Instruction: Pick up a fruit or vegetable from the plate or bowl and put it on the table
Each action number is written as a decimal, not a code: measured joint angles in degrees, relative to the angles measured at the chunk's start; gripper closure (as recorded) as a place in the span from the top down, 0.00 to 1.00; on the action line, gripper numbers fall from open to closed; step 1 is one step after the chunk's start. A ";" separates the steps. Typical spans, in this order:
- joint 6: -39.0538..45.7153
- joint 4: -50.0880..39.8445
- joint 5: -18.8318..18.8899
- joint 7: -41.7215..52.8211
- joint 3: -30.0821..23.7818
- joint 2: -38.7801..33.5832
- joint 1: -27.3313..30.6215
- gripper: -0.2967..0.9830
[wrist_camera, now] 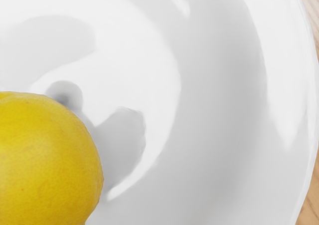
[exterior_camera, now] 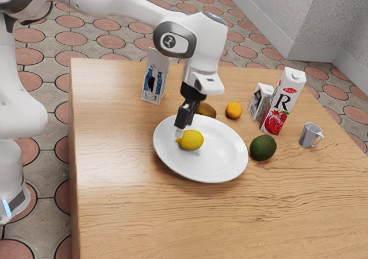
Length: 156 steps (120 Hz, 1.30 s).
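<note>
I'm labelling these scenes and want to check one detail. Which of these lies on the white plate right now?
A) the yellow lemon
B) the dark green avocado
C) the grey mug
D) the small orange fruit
A: the yellow lemon rests inside the rim of the white plate, under the gripper.

A lemon point(exterior_camera: 192, 140) lies on the plate point(exterior_camera: 215, 166), with an avocado point(exterior_camera: 263, 148) near its rim

Glossy white plate point(exterior_camera: 225, 167), smooth wood-grained table point(exterior_camera: 132, 213)
</note>
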 joint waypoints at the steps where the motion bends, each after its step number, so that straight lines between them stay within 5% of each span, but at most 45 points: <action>1: 0.08 -0.06 0.21 -0.04 0.14 -0.17 -0.08 0.75; 57: 7.44 -0.56 10.03 -1.57 9.44 -7.02 -7.40 0.75; 89: 10.59 -0.60 11.69 -2.02 16.90 -9.34 -11.87 0.75; 95: 10.84 -0.54 11.77 -2.08 17.56 -9.58 -12.05 0.69; 108: 11.12 -0.17 13.88 -2.02 17.82 -9.40 -12.30 0.57; 130: 11.44 1.98 19.51 -1.71 15.70 -9.21 -14.61 0.52; 156: 8.69 12.91 22.87 -0.96 13.66 -5.67 -26.39 0.51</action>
